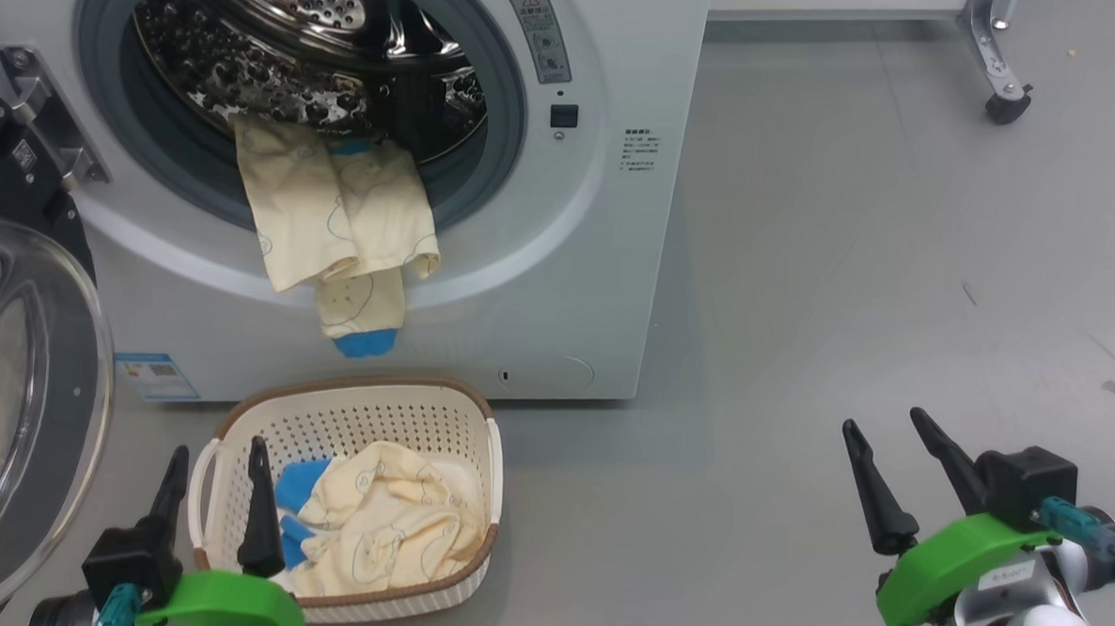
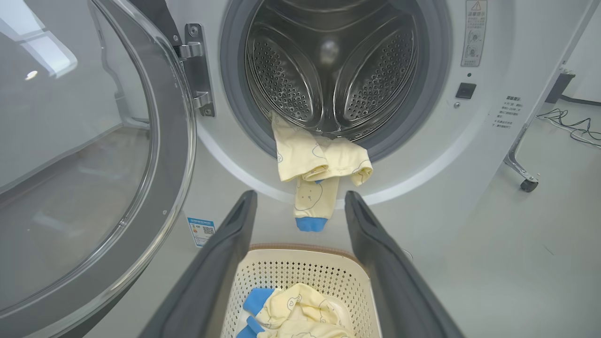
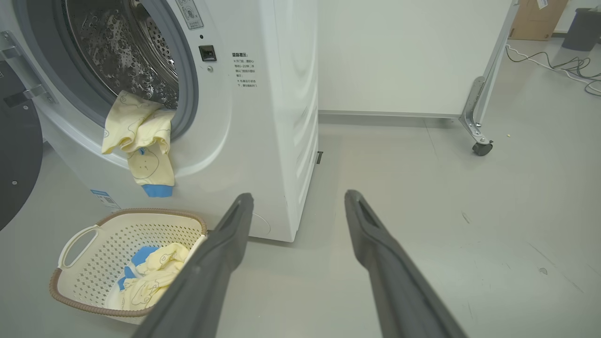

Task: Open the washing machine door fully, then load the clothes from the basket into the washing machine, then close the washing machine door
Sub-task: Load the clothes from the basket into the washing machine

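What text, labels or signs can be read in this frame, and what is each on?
Nothing reads clearly enough to quote.
Grey sticker on the washing machine front: warning triangle, print too small.
Chinese lettering below it: too small.
Blue label low on the front: blurred.

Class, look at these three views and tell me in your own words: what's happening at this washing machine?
A two-armed robot is loading laundry. The washing machine has its door swung open to the left. One yellow garment hangs half out of the opening, and a second garment lies in the basket in front. The left gripper is open by the basket, holding nothing. The right gripper is open over bare floor.
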You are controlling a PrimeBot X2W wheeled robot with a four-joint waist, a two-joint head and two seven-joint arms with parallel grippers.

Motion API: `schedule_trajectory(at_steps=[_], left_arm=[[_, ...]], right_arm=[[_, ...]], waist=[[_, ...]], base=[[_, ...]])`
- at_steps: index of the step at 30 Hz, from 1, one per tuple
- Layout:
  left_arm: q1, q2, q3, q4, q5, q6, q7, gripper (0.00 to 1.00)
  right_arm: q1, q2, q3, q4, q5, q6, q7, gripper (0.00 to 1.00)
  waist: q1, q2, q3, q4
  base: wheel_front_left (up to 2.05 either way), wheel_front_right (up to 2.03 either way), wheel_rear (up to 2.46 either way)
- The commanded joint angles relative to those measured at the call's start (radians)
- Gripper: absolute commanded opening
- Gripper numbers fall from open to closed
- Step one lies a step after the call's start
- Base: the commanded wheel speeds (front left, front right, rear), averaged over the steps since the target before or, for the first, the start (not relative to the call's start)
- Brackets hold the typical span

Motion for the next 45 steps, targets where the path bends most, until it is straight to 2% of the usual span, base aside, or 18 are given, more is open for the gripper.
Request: schedule_trajectory(at_steps=[1, 19, 33, 41, 45], left_arm=[[-0.017, 0.021, 0.033, -0.039, 0.004, 0.009, -0.002, 1.0], [0.028, 0.017, 0.02, -0.061, -0.009, 0.031, 0.008, 1.0], [0.005, 0.027, 0.009, -0.048, -0.015, 0.028, 0.027, 1.0], [-0.079, 0.035, 0.001, 0.031, -0.033, -0.005, 0.056, 1.0], [-0.182, 0.029, -0.008, 0.147, -0.053, -0.046, 0.078, 1.0]], right_arm=[[-0.013, -0.011, 0.018, -0.042, -0.002, 0.0, 0.007, 1.0], [0.022, -0.011, 0.026, -0.078, 0.001, 0.0, 0.032, 1.0], [0.016, -0.011, 0.036, -0.073, 0.015, 0.0, 0.026, 1.0], [-0.016, -0.011, 0.049, -0.078, 0.026, 0.0, 0.012, 1.0], [-0.051, -0.011, 0.049, -0.083, 0.036, 0.0, -0.001, 1.0]], waist=[[0.0001, -0.0001, -0.02, 0.002], [0.0001, -0.0001, -0.045, -0.006], [0.0001, -0.0001, -0.021, -0.028], [0.0001, -0.0001, 0.052, -0.046], [0.0001, -0.0001, 0.136, -0.055]], base=[[0.0, 0.0, 0.0], [0.0, 0.0, 0.0], [0.0, 0.0, 0.0], [0.0, 0.0, 0.0], [0.0, 0.0, 0.0]])
